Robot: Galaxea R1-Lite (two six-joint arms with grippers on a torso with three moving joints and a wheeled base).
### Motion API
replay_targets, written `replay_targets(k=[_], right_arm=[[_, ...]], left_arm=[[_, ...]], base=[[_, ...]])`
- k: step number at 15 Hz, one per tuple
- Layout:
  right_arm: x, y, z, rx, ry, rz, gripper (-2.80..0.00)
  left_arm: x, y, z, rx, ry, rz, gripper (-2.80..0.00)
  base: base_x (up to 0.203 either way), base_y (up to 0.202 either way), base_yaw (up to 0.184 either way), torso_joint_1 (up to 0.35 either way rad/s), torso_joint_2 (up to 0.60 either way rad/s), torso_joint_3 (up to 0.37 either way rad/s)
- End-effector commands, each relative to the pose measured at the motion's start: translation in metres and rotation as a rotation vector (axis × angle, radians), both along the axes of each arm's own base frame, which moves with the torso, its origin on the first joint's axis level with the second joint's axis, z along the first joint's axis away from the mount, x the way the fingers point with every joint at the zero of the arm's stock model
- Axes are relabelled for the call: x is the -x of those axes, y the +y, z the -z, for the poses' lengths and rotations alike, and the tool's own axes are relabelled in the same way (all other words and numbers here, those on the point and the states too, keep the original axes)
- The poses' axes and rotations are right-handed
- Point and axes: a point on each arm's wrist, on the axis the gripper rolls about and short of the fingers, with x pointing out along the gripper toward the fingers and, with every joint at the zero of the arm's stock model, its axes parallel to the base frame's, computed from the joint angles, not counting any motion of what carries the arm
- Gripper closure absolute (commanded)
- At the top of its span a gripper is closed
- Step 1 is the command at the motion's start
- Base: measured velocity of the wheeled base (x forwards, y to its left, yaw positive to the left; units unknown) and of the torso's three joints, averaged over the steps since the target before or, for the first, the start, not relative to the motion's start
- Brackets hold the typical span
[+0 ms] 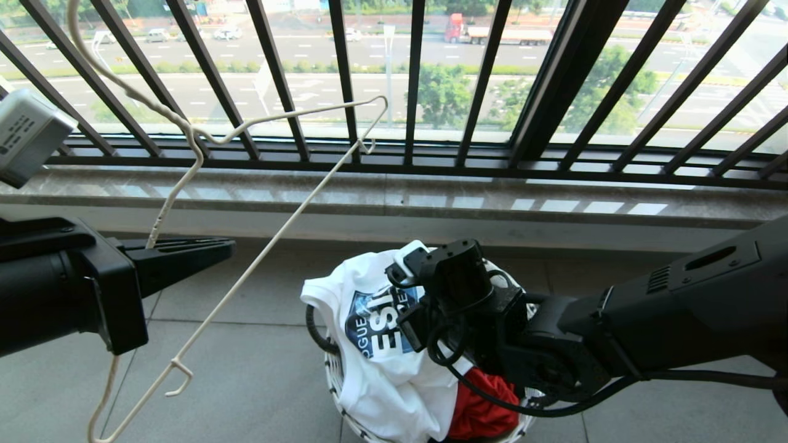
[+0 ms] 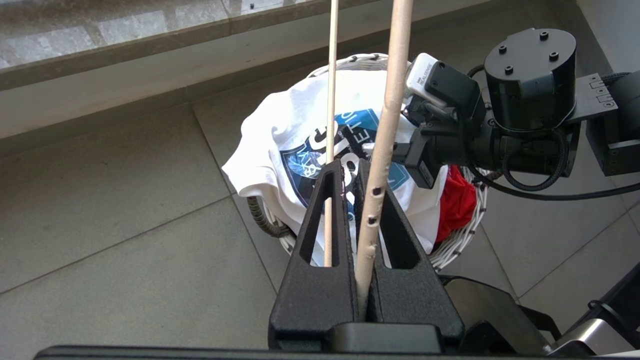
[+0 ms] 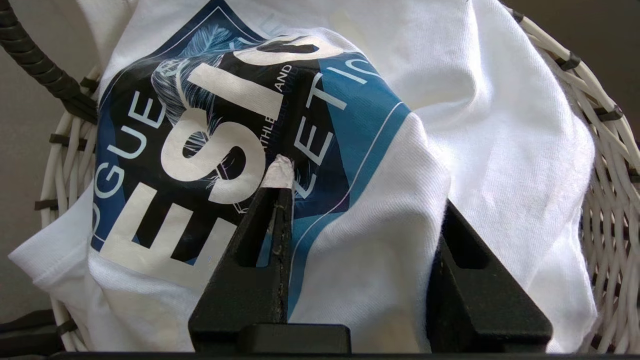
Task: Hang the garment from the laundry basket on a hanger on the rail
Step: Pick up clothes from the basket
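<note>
The right hand is down in the basket, fingers partway apart around a fold of the T-shirt. A red cloth lies beside the shirt. On the left, the left hand clamps the hanger.
</note>
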Motion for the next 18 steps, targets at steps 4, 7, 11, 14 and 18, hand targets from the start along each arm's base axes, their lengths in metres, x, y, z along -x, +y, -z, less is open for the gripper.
replay_targets(k=[4, 7, 11, 14, 18], right_arm=[[0.012, -0.009, -0.006, 0.0, 0.0, -0.004, 0.0], [0.018, -0.014, -0.011, -0.004, -0.003, -0.006, 0.0], [0.033, -0.029, -0.025, 0.003, -0.006, -0.003, 0.0], [0.045, -0.044, -0.027, 0.068, 0.055, 0.007, 0.0], [0.054, -0.063, -0.022, 0.152, 0.114, 0.054, 0.0]], left_arm=[[0.0, 0.0, 0.0, 0.0, -0.002, 0.001, 0.0], [0.0, 0.0, 0.0, -0.001, 0.0, 0.002, 0.0], [-0.001, -0.001, 0.001, -0.003, 0.003, 0.002, 0.0], [-0.001, -0.001, 0.001, -0.003, 0.004, 0.002, 0.0], [0.0, 0.0, 0.0, -0.002, 0.001, 0.001, 0.0]], base=[[0.0, 0.0, 0.0, 0.0, 0.0, 0.0], [0.0, 0.0, 0.0, 0.0, 0.0, 0.0], [0.0, 0.0, 0.0, 0.0, 0.0, 0.0], [0.0, 0.0, 0.0, 0.0, 0.0, 0.0], [0.0, 0.0, 0.0, 0.0, 0.0, 0.0]])
